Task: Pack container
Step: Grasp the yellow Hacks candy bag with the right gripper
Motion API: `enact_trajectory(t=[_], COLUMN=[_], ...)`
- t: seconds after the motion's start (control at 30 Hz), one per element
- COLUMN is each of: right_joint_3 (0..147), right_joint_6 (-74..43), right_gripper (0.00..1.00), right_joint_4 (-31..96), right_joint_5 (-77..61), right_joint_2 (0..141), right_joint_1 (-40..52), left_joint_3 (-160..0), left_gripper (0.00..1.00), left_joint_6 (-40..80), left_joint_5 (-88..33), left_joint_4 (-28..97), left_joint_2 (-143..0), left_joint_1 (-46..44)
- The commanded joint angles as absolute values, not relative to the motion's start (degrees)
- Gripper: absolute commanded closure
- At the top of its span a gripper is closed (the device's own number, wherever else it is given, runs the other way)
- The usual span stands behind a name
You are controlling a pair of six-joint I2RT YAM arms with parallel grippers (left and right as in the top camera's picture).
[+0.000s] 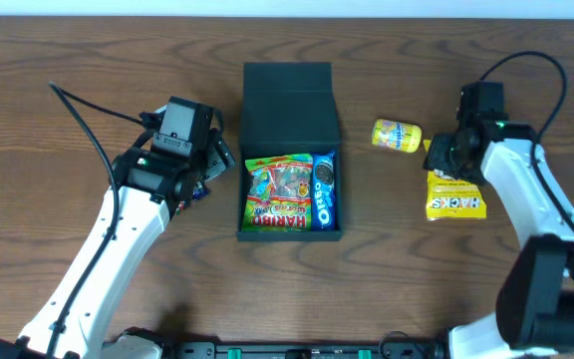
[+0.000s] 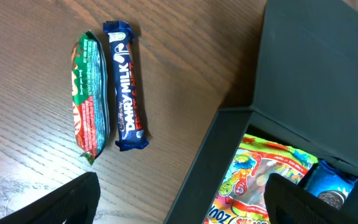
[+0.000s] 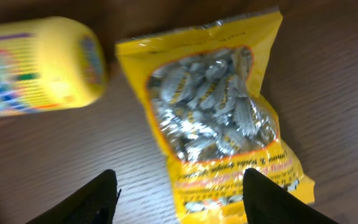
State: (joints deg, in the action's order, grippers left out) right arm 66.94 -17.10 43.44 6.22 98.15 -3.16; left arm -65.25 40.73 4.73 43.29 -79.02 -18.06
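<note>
The container [image 1: 289, 105] sits mid-table, lid swung far so packets drop in; 2 lie inside, a Haribo bag [image 1: 279, 191] and an Oreo pack [image 1: 325, 189]. The left gripper [image 2: 191, 200], fingers apart, hangs by the Dairy Milk bar [image 2: 125, 87] on the container's left. The right gripper [image 3: 179, 199], likewise spread, hovers over the Hacks bag [image 3: 216, 118] — probably next.

The white-and-black left arm [image 1: 108, 239] reaches from near left toward the middle, its black two-finger left gripper [image 2: 185, 202] spread wide. The white-and-black right arm [image 1: 521, 184] bends inward at far right, its black right gripper [image 3: 178, 199] likewise parted.
</note>
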Motion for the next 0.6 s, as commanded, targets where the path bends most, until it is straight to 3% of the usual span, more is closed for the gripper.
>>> enact_trajectory(t=[0.0,0.1,0.2,0.27,0.33,0.4,0.57], right_joint_3=[66.5,66.5,66.5,66.5,66.5,66.5,67.2], right_joint_6=[-17.1,-17.1,-17.1,-17.1,-17.2,-17.2,-17.2], right_gripper=[0.36,0.36,0.45,0.57,0.82,0.98,0.99], right_joint_4=[43.1,42.7,42.4,42.0,42.0,42.2,43.9], right_joint_5=[12.0,13.8,13.7,13.5,13.5,13.3,13.3], right_joint_2=[101.6,104.7,107.4,109.4,110.5,110.8,108.9], right_joint_1=[-3.9,-4.1,-4.3,-4.5,-4.5,-4.5,-4.5], left_joint_3=[-64.6,-64.6,-64.6,-64.6,-64.6,-64.6,-64.6], left_gripper=[0.14,0.14,0.14,0.14,0.14,0.14,0.14], left_joint_6=[41.1,41.1,41.1,41.1,41.1,41.1,41.1], left_joint_5=[5.3,4.8,4.8,4.8,4.8,4.8,4.9], left_joint_4=[43.5,43.5,43.5,43.5,43.5,43.5,43.5], left_joint_2=[-79.1,-79.1,-79.1,-79.1,-79.1,-79.1,-79.0], left_joint_1=[-17.9,-17.9,-17.9,-17.9,-17.9,-17.9,-17.9])
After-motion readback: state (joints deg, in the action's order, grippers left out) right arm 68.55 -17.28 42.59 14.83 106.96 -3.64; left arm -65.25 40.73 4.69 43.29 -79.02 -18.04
